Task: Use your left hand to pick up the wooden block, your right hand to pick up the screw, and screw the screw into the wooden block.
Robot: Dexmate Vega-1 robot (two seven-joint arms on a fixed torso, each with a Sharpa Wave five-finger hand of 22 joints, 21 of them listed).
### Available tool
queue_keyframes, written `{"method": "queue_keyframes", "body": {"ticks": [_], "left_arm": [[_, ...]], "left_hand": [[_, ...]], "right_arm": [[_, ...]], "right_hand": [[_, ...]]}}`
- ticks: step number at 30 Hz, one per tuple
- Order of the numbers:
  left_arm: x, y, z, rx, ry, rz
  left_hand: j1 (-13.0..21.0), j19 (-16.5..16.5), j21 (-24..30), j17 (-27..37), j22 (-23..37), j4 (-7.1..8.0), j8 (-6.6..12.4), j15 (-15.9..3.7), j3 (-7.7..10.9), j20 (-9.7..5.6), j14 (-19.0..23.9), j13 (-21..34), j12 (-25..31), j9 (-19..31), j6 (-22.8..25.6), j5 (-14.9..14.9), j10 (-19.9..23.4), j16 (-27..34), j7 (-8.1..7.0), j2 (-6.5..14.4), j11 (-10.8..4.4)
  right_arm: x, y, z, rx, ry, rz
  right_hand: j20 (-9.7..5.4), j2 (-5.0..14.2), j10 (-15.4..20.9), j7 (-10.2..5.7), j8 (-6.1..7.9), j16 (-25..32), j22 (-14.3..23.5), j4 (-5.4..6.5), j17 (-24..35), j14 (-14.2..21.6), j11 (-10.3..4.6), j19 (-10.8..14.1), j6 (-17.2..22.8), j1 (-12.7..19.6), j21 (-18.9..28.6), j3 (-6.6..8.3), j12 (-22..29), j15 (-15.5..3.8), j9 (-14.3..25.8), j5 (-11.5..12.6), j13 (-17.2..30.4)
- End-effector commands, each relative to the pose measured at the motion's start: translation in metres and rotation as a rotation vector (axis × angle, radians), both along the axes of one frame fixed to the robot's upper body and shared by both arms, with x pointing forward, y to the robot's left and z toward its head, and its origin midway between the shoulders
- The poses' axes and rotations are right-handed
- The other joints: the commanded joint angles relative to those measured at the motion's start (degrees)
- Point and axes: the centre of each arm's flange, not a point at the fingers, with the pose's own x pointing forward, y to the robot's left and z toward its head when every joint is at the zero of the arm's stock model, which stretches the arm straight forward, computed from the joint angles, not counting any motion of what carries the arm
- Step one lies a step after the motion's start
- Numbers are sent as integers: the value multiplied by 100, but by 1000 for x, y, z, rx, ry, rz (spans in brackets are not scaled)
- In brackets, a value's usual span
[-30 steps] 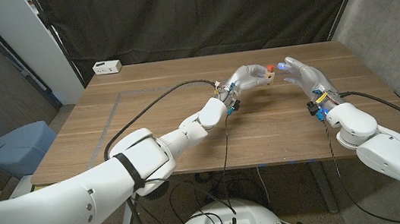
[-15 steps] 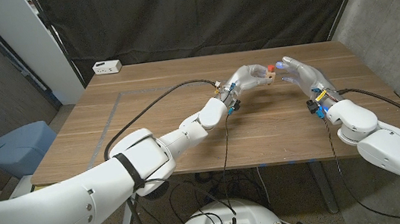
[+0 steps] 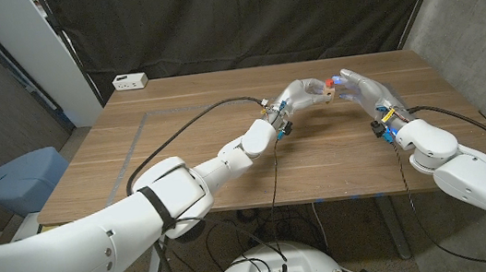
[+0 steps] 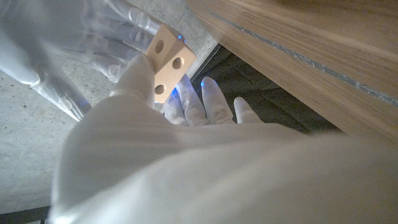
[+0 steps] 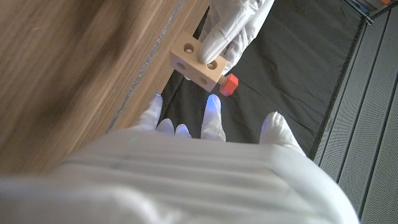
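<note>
Left hand (image 3: 298, 93) holds block (image 3: 324, 94) up off table (image 3: 179, 144), red screw (image 5: 228, 84) stuck in it. Right hand (image 3: 363, 91) right beside, fingers spread, empty.

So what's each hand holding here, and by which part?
The left hand holds the wooden block with fingers on its holed faces. The right hand is open near it. The red screw sits at the block.

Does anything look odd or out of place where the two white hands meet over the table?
Nothing looks broken or spilled. The left hand holds the wooden block up above the table, with a red screw already at one side of it. The right hand is close by with fingers spread, holding nothing that I can see.
</note>
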Motion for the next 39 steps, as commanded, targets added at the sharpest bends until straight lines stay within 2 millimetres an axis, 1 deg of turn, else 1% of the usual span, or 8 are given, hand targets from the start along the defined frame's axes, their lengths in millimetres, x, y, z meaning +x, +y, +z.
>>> {"method": "queue_keyframes", "body": {"ticks": [1, 4, 13, 16, 19, 24, 34, 39], "left_arm": [[0, 1, -1, -3, 2, 1], [1, 2, -1, -3, 4, 2], [2, 2, -2, 0, 10, 5], [2, 2, -2, -1, 13, 6], [2, 2, -2, -1, 12, 7], [2, 2, -2, -1, 12, 6], [1, 1, -2, 1, 11, 0], [0, 1, -2, 0, 6, -3]], "left_hand": [[-94, 10, 12, 19, 11, 86, 56, -544, 120, -32, 0, 86, 287, 12, 1136, 33, 500, 10, -325, 171, -457], [-100, 12, 13, 23, 11, 92, 53, -545, 118, -34, 0, 86, 287, 12, 1129, 32, 501, 13, -320, 176, -458], [-103, 12, 13, 24, 11, 90, 59, -543, 115, -36, 0, 84, 286, 12, 1146, 31, 502, 14, -315, 170, -456], [-98, 12, 13, 22, 11, 87, 58, -543, 118, -32, 4, 87, 288, 12, 1147, 32, 502, 13, -320, 170, -458], [-98, 11, 12, 21, 11, 87, 56, -538, 121, -31, 1, 86, 285, 12, 1141, 33, 498, 11, -322, 171, -456], [-96, 14, 13, 21, 11, 83, 59, -543, 119, -39, 3, 82, 289, 12, 1150, 32, 512, 12, -325, 165, -454], [-99, 14, 13, 26, 11, 87, 57, -536, 119, -33, 1, 93, 293, 12, 1150, 30, 506, 15, -310, 172, -457], [-100, 15, 13, 28, 11, 89, 56, -531, 120, -34, 0, 95, 294, 12, 1149, 31, 505, 16, -307, 175, -458]], "right_arm": [[0, 2, 3, -13, -2, 15], [0, 3, 3, -9, 0, 16], [0, 3, 1, -12, 0, 15], [-1, 3, 1, -5, 2, 13], [-1, 3, 1, -6, 1, 13], [-2, 4, 0, -3, -2, 12], [-5, 3, -1, -1, -3, 4], [-6, 3, -3, -2, -5, 4]], "right_hand": [[12, -8, -58, 16, 51, -2, 26, 27, 5, -42, 12, -47, 112, -44, -6, -8, 11, 15, 7, -14, 18], [9, -1, -27, 49, 93, 6, 26, 29, 4, -42, 14, -54, 214, -54, 0, -9, 34, 17, 8, -18, 17], [6, 15, 34, 59, 162, 22, 26, 26, -1, -27, 15, -56, 423, -64, 13, -7, 69, 14, 10, -25, 15], [5, 20, 70, 58, 177, 29, 26, 24, -3, -13, -2, -56, 477, -65, 16, -5, 83, 10, 10, -27, 15], [5, 27, 107, 56, 194, 36, 26, 21, -5, -1, -52, -56, 542, -65, 19, -2, 96, -2, 11, -28, 14], [3, 37, 140, 47, 224, 44, 26, 15, -8, 16, -49, -51, 654, -63, 24, 4, 105, 3, 12, -30, 13], [1, 50, 225, 24, 235, 55, 26, 4, -13, 45, -112, -35, 749, -55, 33, 14, 127, -17, 11, -32, 11], [1, 57, 239, 25, 239, 59, 25, 0, -14, 59, -116, -30, 783, -50, 35, 18, 128, -29, 11, -32, 11]]}}
